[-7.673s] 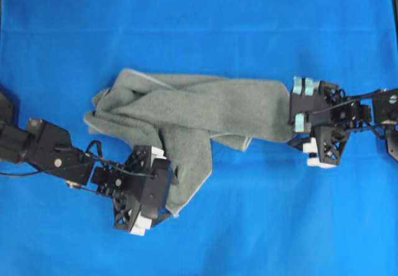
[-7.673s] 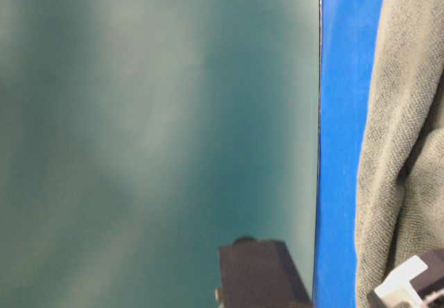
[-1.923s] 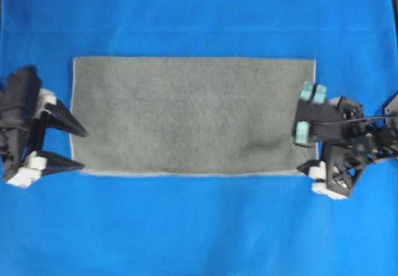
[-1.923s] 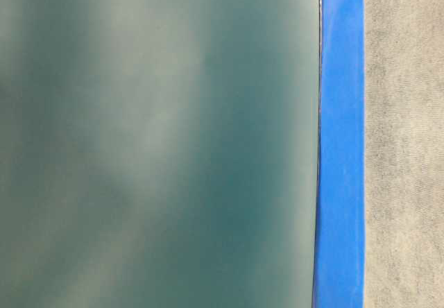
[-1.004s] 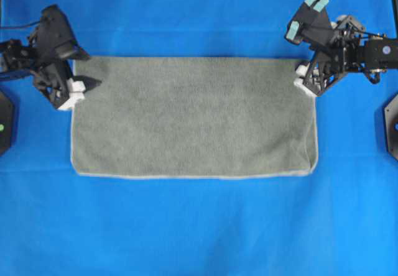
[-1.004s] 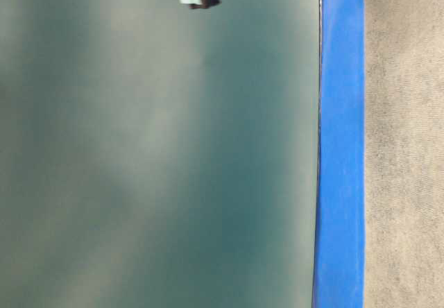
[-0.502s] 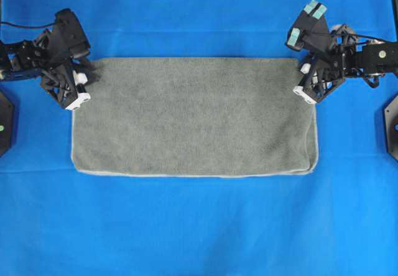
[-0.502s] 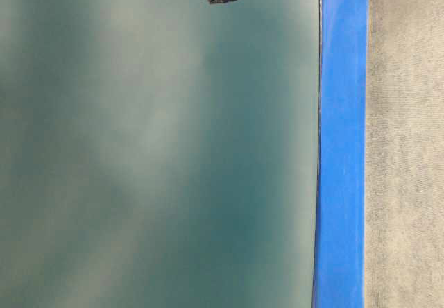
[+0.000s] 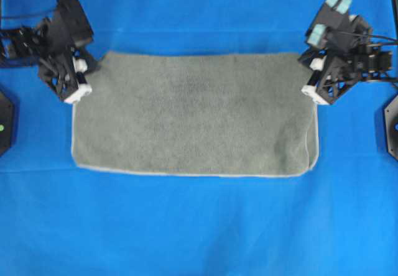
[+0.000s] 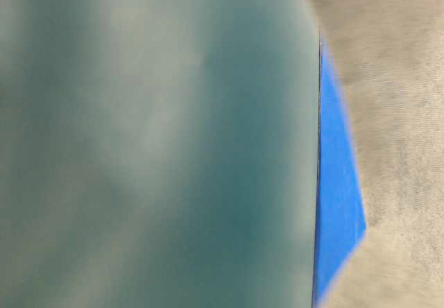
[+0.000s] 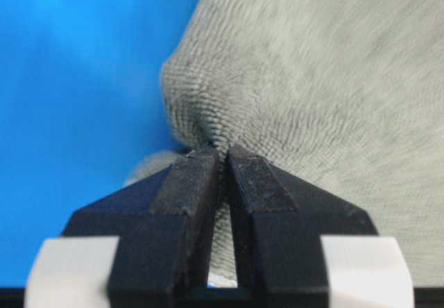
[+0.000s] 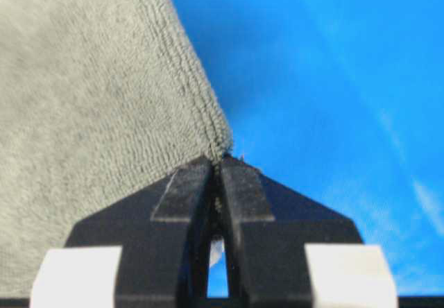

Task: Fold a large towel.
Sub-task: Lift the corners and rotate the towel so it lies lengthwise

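at far corners, left tool (image 11: 223, 157) and right tool (image 12: 218, 164) pinch towel (image 9: 193, 114).

Inventory by count. Towels: one, a single grey-green terry towel (image 9: 193, 114) with a pale hem. Robot arms: two, one at each far corner of the cloth. Hands: two, the left hand (image 9: 79, 77) and the right hand (image 9: 313, 76), each with two black fingers, four fingers in all. Table: one, under one blue covering (image 9: 199, 226). Dark fixtures at the side edges of the overhead view: two, one per side.
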Robot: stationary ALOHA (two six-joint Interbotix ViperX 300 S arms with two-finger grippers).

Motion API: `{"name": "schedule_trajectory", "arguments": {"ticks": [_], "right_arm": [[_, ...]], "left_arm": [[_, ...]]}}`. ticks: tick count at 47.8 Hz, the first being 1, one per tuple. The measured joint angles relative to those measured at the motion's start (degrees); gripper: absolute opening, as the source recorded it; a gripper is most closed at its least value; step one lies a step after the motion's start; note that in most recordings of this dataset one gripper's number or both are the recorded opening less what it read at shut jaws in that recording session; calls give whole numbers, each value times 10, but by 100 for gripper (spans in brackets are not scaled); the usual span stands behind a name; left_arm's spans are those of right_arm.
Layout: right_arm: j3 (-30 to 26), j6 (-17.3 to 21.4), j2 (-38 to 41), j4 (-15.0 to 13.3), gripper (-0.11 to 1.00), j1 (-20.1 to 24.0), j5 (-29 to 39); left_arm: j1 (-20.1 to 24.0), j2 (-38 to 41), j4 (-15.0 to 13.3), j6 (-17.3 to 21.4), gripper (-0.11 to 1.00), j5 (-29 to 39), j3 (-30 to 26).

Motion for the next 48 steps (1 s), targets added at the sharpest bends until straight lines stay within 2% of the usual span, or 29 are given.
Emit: {"name": "schedule_trajectory", "arguments": {"ticks": [6, 12, 17, 20, 22, 27, 30, 36, 40, 48], "right_arm": [[-33, 4, -56, 1, 2, 44, 62], [-69, 8, -103, 3, 2, 91, 106], [-98, 5, -129, 3, 2, 131, 113], [-109, 5, -134, 0, 2, 139, 112], [-115, 5, -134, -12, 2, 136, 112], [-122, 12, -126, -62, 2, 94, 109], [-126, 29, -117, -91, 2, 48, 98], [-140, 64, -84, -135, 2, -43, 46], [-153, 73, -56, -152, 2, -95, -5], [-199, 72, 17, -158, 2, -163, -106]], "left_arm": [[-33, -87, 0, 0, 3, 64, -46], [-67, -162, 0, 0, 3, 98, -76], [-91, -208, 0, -2, 3, 104, -85], [-108, -221, -1, -4, 3, 103, -86], [-120, -223, -3, -10, 3, 101, -86], [-158, -217, -4, -41, 3, 82, -86], [-187, -207, -4, -69, 3, 56, -86], [-254, -159, -4, -97, 3, -2, -95], [-301, -114, -4, -105, 3, -45, -112], [-370, -8, -4, -107, 3, -108, -174]]}}
